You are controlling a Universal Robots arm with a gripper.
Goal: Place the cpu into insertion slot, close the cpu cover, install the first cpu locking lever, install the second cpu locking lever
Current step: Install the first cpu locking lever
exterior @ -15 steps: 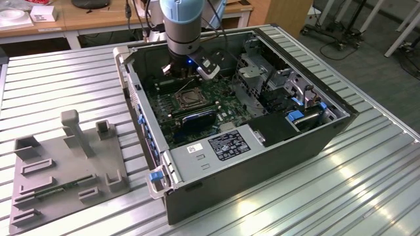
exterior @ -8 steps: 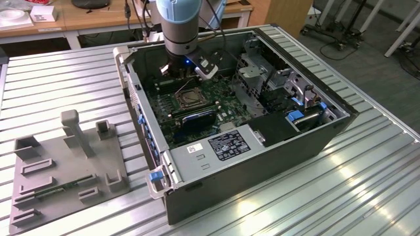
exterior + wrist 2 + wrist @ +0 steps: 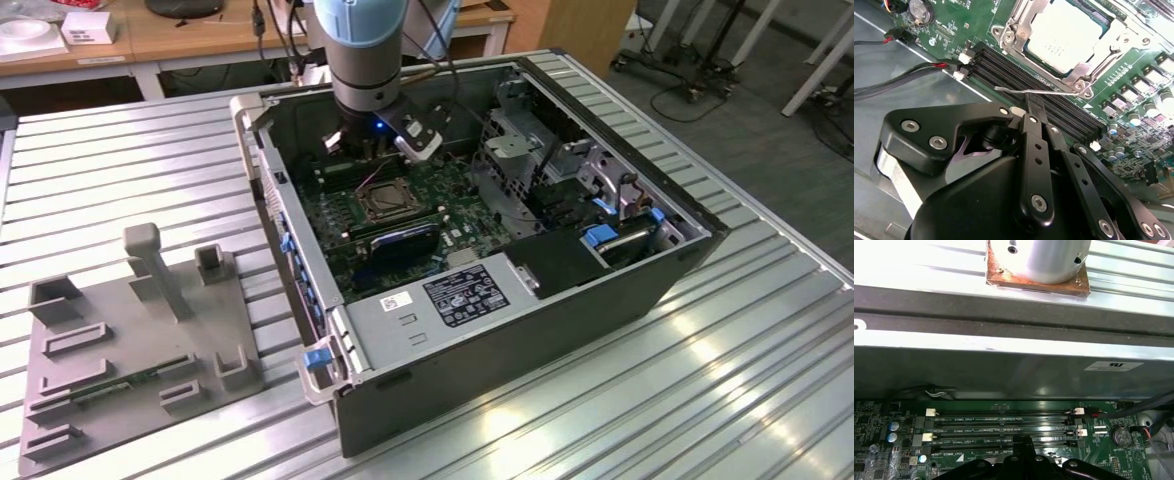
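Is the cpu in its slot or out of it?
In. In the second wrist view the cpu lies flat within the slot, the cover framing its edges.

Black linked claw, silver screws; grey arm, apparently blue-capped.

Three cameras around the open computer case.
My exterior view looks down into the case from high and well back. The cameras at the wrist sit close inside it, one facing its middle, the other its side wall; in both wrist views I see the memory slots.
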